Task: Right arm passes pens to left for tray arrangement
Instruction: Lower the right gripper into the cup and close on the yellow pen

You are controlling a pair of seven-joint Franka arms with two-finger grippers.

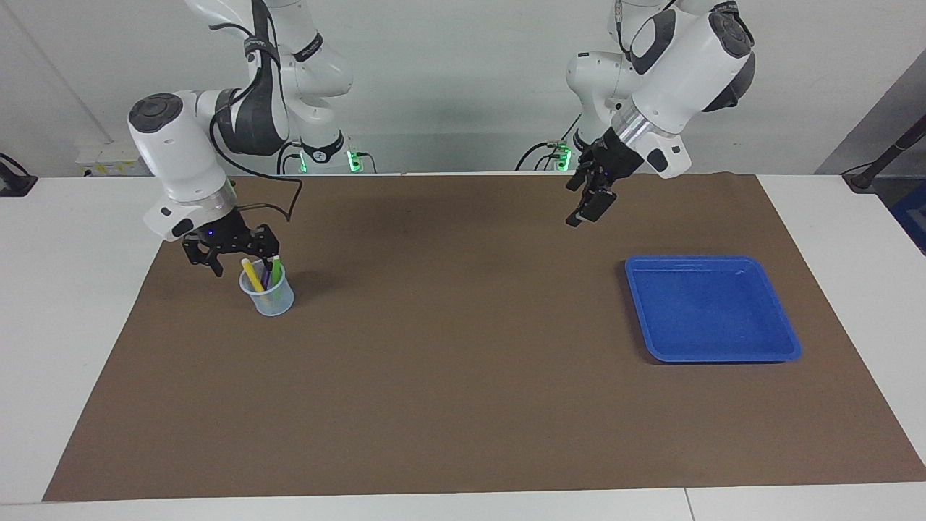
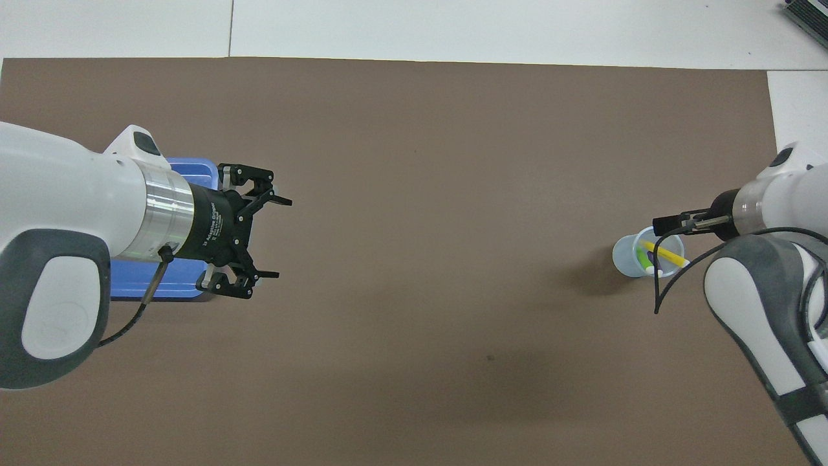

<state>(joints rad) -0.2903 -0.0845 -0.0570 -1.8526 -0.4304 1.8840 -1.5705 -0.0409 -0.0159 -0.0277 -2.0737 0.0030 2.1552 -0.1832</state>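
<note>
The pens, a yellow one [image 1: 251, 274], a purple one [image 1: 265, 274] and a green one [image 1: 275, 278], stand upright in a small translucent cup [image 1: 268, 295]. My right gripper [image 1: 244, 259] hangs open just above their tips and holds nothing. In the overhead view only part of the right gripper [image 2: 669, 226] shows, over the cup [image 2: 626, 256], with the yellow pen [image 2: 664, 254] and the green pen [image 2: 642, 259] visible. The blue tray [image 1: 712, 349] lies toward the left arm's end. My left gripper [image 2: 279, 238] is open in the air beside the tray [image 2: 197, 169], over bare mat.
A brown mat [image 1: 463, 405] covers most of the white table. The left gripper [image 1: 587, 206] hangs well above the mat. The cup's shadow falls on the mat beside it.
</note>
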